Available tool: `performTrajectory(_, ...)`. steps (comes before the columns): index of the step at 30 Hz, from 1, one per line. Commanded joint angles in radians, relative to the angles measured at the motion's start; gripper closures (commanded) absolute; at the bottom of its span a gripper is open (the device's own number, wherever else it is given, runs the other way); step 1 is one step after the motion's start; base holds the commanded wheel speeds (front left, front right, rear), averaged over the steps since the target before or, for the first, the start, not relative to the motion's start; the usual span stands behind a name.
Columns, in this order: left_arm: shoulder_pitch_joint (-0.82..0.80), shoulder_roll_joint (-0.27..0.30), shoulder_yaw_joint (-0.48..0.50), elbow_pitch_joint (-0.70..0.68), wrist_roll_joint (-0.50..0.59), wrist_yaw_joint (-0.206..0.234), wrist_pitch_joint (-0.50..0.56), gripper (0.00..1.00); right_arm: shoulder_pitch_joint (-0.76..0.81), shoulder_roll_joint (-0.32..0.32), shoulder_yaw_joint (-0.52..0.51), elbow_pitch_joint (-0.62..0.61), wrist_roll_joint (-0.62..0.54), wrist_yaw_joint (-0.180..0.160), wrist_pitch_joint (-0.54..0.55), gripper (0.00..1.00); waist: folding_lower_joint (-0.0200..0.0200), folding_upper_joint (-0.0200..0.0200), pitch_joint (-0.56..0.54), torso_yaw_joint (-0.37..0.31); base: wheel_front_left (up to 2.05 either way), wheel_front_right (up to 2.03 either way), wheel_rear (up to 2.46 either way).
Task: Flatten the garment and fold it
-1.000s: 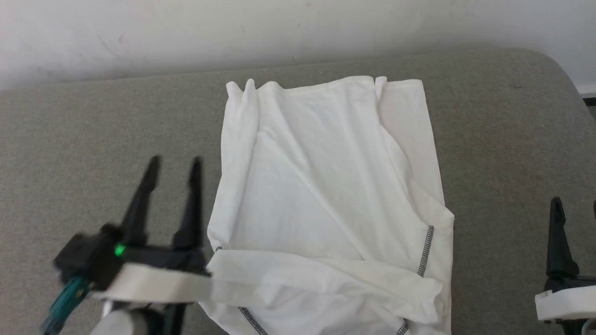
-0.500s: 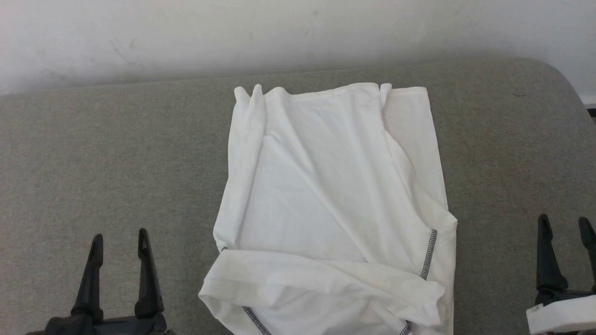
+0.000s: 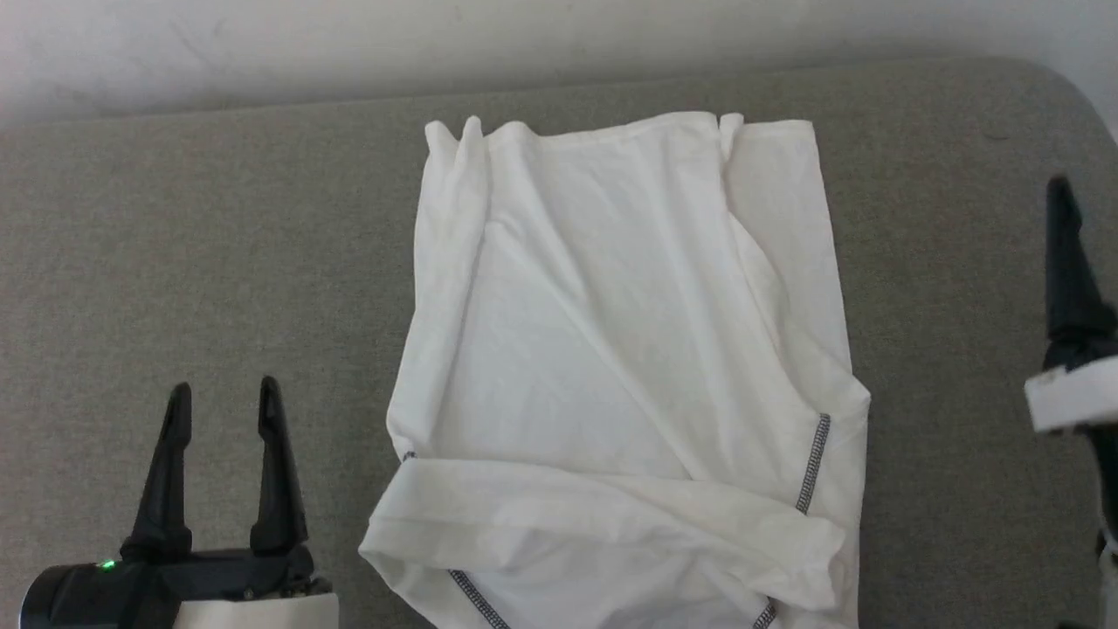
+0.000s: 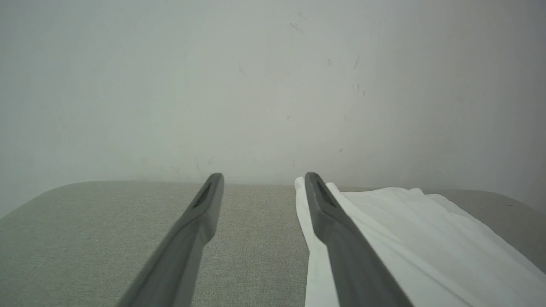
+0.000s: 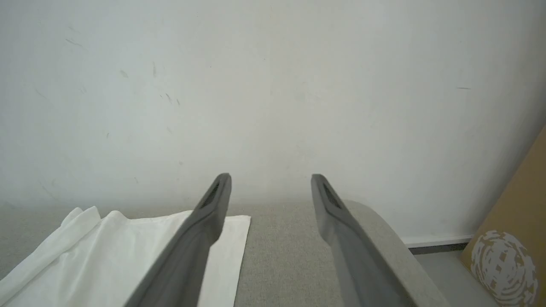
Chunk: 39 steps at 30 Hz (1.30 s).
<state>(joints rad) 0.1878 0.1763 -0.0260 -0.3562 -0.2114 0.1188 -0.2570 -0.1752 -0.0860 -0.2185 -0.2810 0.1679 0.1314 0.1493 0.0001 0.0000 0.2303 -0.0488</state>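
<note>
the left gripper (image 3: pixel 224 389) stands spread and empty over the grey cushion (image 3: pixel 218 218), off the near-left corner of the garment (image 3: pixel 611 349). the right gripper (image 5: pixel 271 179) is likewise wide apart and grips nothing, out beyond the cloth's right side. the garment lies mid-cushion as a rough rectangle, both sides turned in and a sleeve laid across its near end, so the side folds look done. creases and a diagonal ridge remain, and i judge a cross fold, near end to far, is left. its far hem sits near the cushion's back edge by the wall (image 3: pixel 262 35). bare cushion flanks both sides, though the rounded right corner lies near the right arm.
</note>
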Motion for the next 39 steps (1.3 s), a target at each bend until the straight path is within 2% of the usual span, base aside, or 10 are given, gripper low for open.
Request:
performTrajectory(1, -0.02, -0.006, 0.009, -0.007, 0.013, -0.01, -0.005, 0.0, -0.046, -0.02, 0.002, -0.011, 0.006, -0.001, 0.022, 0.0, -0.0001, 0.0, 0.056, 0.001, 0.0, 0.0, 0.0)
performTrajectory(4, -0.046, -0.02, 0.021, -0.023, 0.025, -0.03, -0.005, 0.0, -0.192, -0.076, 0.001, -0.012, 0.032, -0.001, 0.137, 0.0, -0.0001, 0.0, 0.114, 0.01, 0.0, 0.0, 0.0)
performTrajectory(9, -0.098, -0.038, 0.035, -0.045, 0.05, -0.058, -0.005, 0.0, -0.449, -0.183, 0.017, 0.063, 0.06, -0.001, 0.299, 0.0, -0.0001, 0.0, 0.202, 0.037, 0.0, 0.0, 0.0)
performTrajectory(14, -0.14, -0.056, 0.04, -0.066, 0.07, -0.081, -0.005, 0.0, -0.643, -0.201, 0.013, 0.212, 0.072, -0.001, 0.47, 0.0, -0.0001, 0.0, 0.271, 0.068, 0.0, 0.0, 0.0)
performTrajectory(18, -0.167, -0.07, 0.037, -0.078, 0.081, -0.096, -0.005, 0.0, -0.736, -0.223, 0.026, 0.311, 0.051, -0.001, 0.577, 0.0, -0.0001, 0.0, 0.321, 0.092, 0.0, 0.0, 0.0)
performTrajectory(23, -0.198, -0.085, 0.027, -0.078, 0.093, -0.115, -0.005, 0.0, -0.793, -0.225, 0.053, 0.405, 0.044, -0.001, 0.743, 0.0, -0.0001, 0.0, 0.379, 0.12, 0.0, 0.0, 0.0)
performTrajectory(27, -0.222, -0.092, 0.025, -0.077, 0.109, -0.124, -0.005, 0.0, -0.807, -0.228, 0.064, 0.43, 0.029, -0.001, 0.852, 0.0, -0.0001, 0.0, 0.414, 0.145, 0.0, 0.0, 0.0)
performTrajectory(39, -0.266, -0.114, 0.012, -0.061, 0.108, -0.143, -0.005, 0.0, -0.797, -0.23, 0.027, 0.431, -0.017, -0.001, 0.914, 0.0, -0.0001, 0.0, 0.493, 0.211, 0.0, 0.0, 0.0)
